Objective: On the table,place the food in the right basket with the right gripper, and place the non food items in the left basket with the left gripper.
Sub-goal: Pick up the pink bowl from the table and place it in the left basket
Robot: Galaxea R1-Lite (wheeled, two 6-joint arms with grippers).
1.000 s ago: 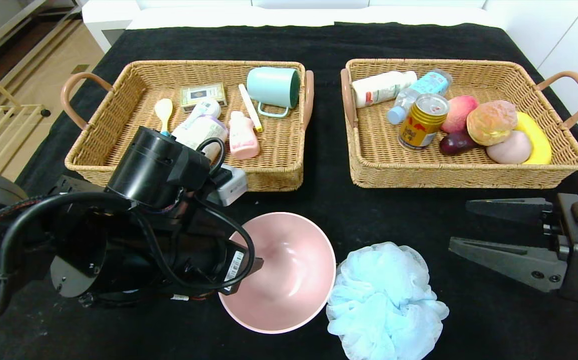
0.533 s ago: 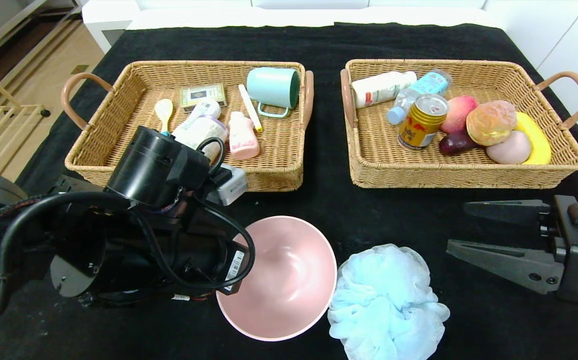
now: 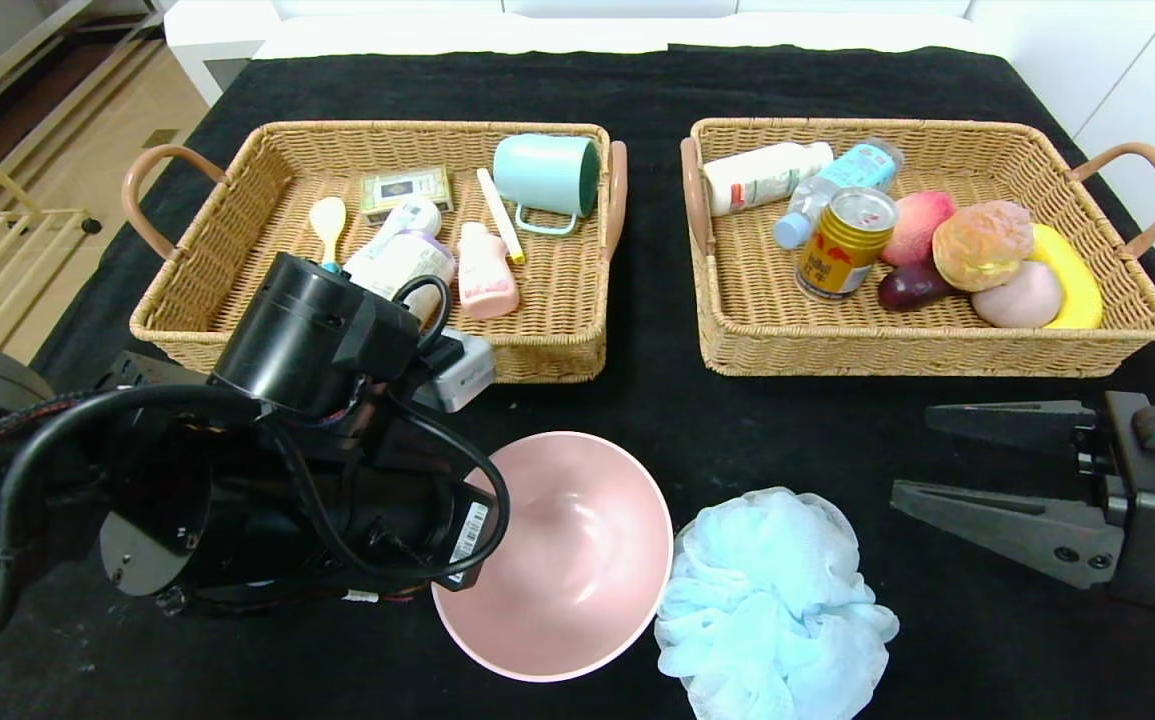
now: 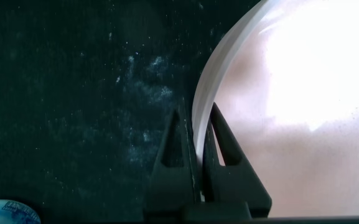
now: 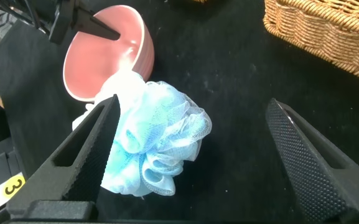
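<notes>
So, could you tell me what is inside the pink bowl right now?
The pink bowl holds nothing loose. One finger of the left gripper reaches inside its near-left rim, the other outside, pinching the wall. The left arm covers that rim in the head view.

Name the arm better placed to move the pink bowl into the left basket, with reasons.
Left. The left gripper is shut on the pink bowl's rim, near the left basket. The right gripper hangs open, empty.
</notes>
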